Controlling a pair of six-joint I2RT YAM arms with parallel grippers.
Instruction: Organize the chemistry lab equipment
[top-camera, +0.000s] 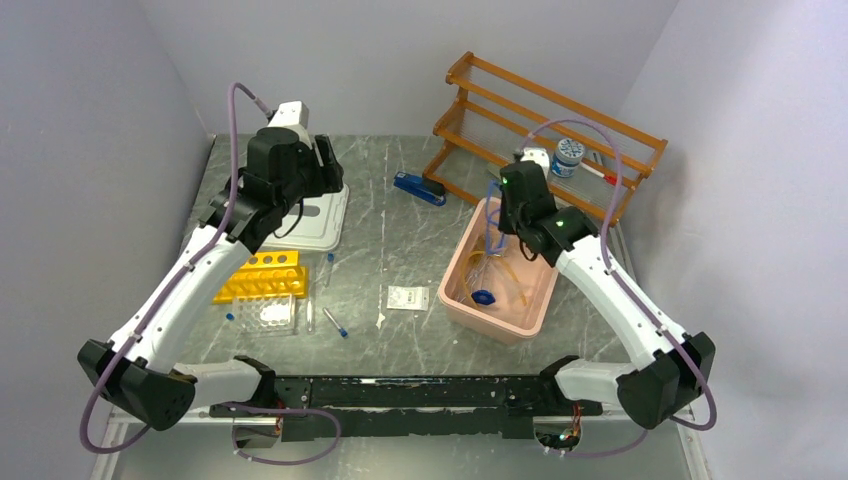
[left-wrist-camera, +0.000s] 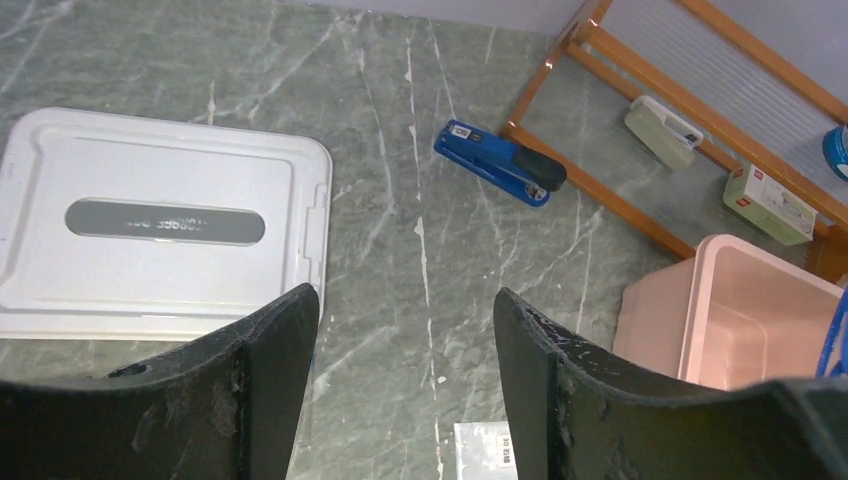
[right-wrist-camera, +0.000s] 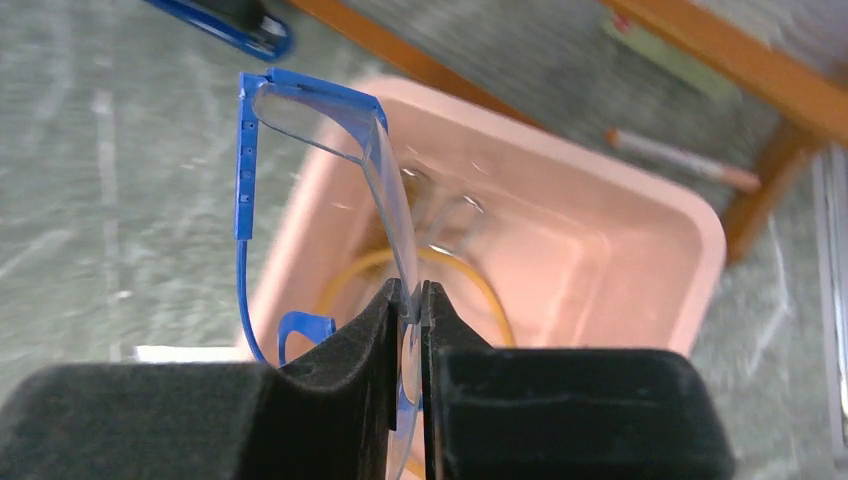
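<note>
My right gripper (right-wrist-camera: 408, 295) is shut on the clear lens of the blue-framed goggles (right-wrist-camera: 320, 130) and holds them over the pink bin (right-wrist-camera: 650, 180). In the top view this gripper (top-camera: 503, 236) hangs over the bin's far end with the goggles (top-camera: 490, 225). Coiled tan tubing (top-camera: 497, 270) and a small blue cap (top-camera: 484, 297) lie in the bin. The white packet (top-camera: 407, 297) lies on the table left of the bin. Blue-capped tubes (top-camera: 333, 322) (top-camera: 310, 318) (top-camera: 329, 257) lie loose on the table. My left gripper (left-wrist-camera: 405, 320) is open and empty above the table, beside the white lid (left-wrist-camera: 160, 220).
A yellow rack (top-camera: 262, 277) and a clear tube rack (top-camera: 268, 313) stand at the left. A blue stapler (top-camera: 420, 187) lies near the wooden shelf (top-camera: 550, 130), which holds a blue-capped bottle (top-camera: 567, 155). Walls close in on three sides.
</note>
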